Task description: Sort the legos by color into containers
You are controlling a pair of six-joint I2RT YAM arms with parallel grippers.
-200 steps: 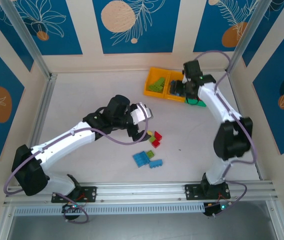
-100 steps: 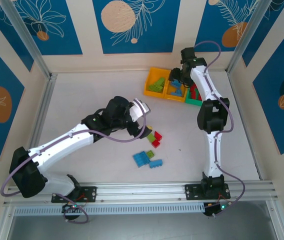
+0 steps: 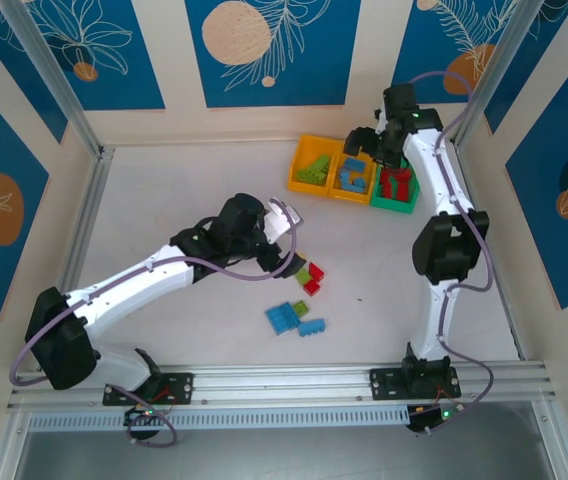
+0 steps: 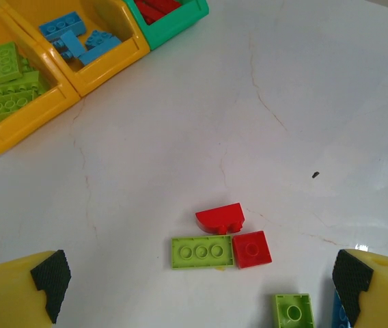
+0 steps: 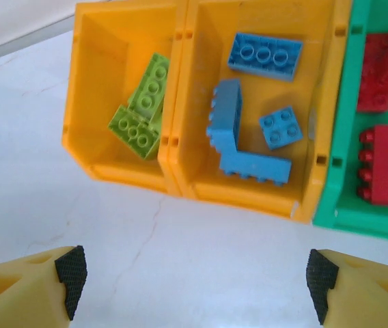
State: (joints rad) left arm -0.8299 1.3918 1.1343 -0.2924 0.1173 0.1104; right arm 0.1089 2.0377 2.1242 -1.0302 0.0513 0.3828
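Observation:
Three joined containers stand at the back: a yellow bin [image 3: 297, 172] of lime legos [image 5: 143, 109], a yellow bin [image 5: 248, 195] of blue legos [image 5: 255, 102], and a green bin [image 5: 358, 222] of red legos [image 5: 382, 164]. My right gripper [image 5: 195, 280] hovers open and empty above the middle bin, high at the back right [image 3: 364, 148]. Loose on the table lie a lime brick [image 4: 202, 251], two red bricks [image 4: 252, 249], a small lime brick [image 4: 293, 313] and blue bricks [image 3: 284, 317]. My left gripper [image 4: 202, 277] hangs open above the lime and red bricks.
White tabletop with hairline cracks. Walls with blue panels close in the back and sides, and metal posts stand at the far corners. A rail [image 3: 284, 382] runs along the near edge by the arm bases.
My right gripper has pulled up and back above the middle bin and opened wider. The left gripper has shifted slightly over the loose bricks.

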